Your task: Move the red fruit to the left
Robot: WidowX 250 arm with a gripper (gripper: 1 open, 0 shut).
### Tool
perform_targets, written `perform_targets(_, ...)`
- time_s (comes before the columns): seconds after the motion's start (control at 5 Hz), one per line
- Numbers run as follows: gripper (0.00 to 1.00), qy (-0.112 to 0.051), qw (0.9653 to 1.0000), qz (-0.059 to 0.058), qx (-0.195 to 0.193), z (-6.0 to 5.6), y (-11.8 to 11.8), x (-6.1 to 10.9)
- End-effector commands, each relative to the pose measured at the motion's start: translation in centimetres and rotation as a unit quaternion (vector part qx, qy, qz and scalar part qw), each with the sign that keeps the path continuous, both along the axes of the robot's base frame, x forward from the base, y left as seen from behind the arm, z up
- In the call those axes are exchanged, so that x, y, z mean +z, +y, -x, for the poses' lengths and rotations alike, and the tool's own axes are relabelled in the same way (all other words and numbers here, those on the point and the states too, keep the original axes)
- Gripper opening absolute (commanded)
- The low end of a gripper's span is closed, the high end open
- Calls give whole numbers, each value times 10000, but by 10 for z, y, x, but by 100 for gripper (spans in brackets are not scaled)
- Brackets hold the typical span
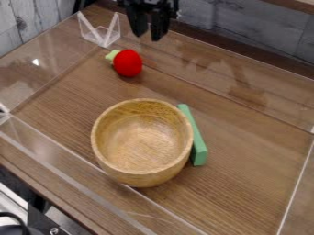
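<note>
The dark fingertips of the gripper [150,25] hang at the far edge of the view, and whether they stand wide or narrow I cannot tell; no fruit shows between them. Just nearer the camera sits the red fruit [127,63], its green leafy top turned toward the far left of the picture, apart from the fingers. To do this well, line the fingers up over the round red body, open them generously, come down straight and close gently, since a ball like this would probably roll if nudged. Nearer still lie the wooden bowl [102,154] and, just beside it, the green block [193,135], both best kept out of the path
</note>
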State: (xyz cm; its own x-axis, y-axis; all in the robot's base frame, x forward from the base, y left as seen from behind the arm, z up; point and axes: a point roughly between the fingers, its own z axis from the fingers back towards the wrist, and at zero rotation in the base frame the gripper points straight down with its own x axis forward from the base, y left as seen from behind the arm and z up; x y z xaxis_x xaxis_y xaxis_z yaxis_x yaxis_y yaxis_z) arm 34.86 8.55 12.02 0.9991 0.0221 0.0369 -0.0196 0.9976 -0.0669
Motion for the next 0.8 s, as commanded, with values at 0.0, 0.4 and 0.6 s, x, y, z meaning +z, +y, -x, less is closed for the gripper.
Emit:
perform_targets(0.0,100,-245,9996,-124,-19,-9,3,22)
perform_targets(0.4,100,-32,9994,-166,-315,-13,24,16)
perform_targets(0.6,100,74,9992,-180,-347,-17,14,15)
